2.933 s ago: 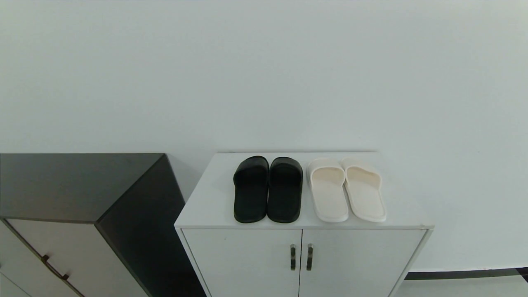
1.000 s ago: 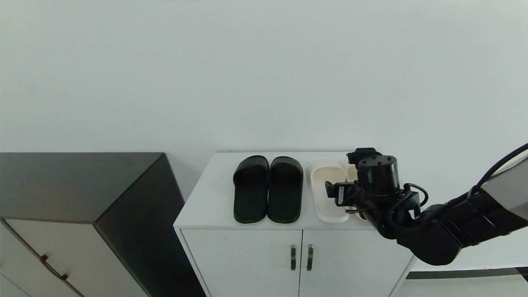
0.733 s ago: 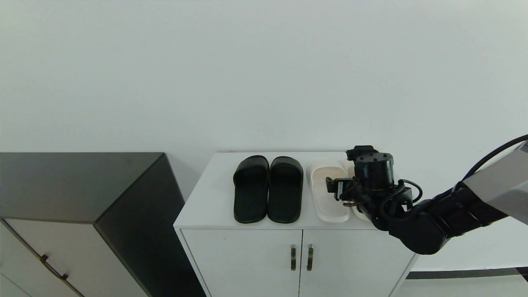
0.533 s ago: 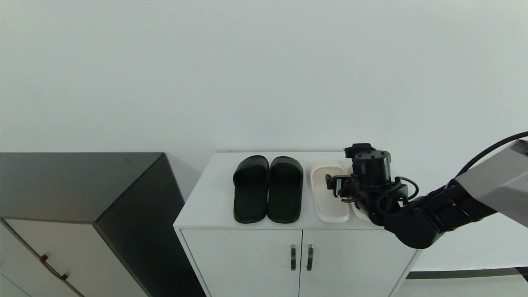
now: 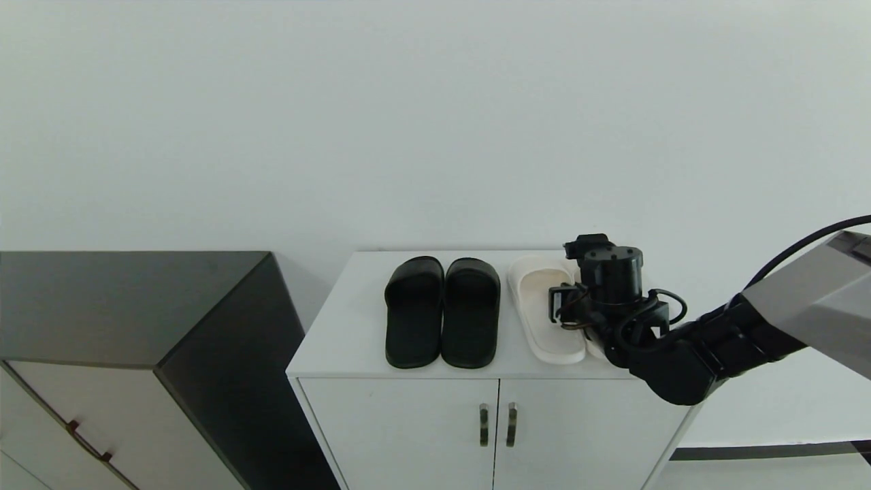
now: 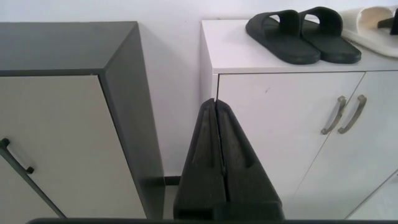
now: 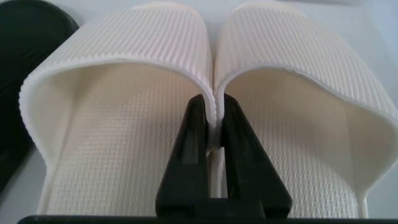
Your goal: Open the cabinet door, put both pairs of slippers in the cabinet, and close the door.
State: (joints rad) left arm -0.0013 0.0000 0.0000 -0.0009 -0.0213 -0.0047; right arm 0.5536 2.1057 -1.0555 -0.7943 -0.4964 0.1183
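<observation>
White slippers (image 5: 541,306) are seen on top of the white cabinet (image 5: 340,333), just right of centre in the head view, laid side by side with their toes toward the wall. The adjoining strap edges of the two slippers (image 7: 124,124) are pinched together between the fingers of the right gripper (image 7: 213,118), which is clamped on the pair from the heel side. In the head view this gripper (image 5: 566,305) is placed over the right-hand white slipper, most of which is hidden by the black wrist; the arm is led in from the right edge of the frame.

Black slippers (image 5: 442,313) are set just left of the white pair, on the left half of the cabinet top, touching each other and parallel. Both cabinet doors (image 5: 408,435) are shut, and the two metal handles (image 5: 483,423) are seen close together at the lower centre of the frame.

The left gripper (image 6: 215,109) is held low in front of the white cabinet with its fingers pressed together and nothing between them. A dark cabinet (image 5: 136,306) is placed at the lower left of the head view, close beside the white one.
</observation>
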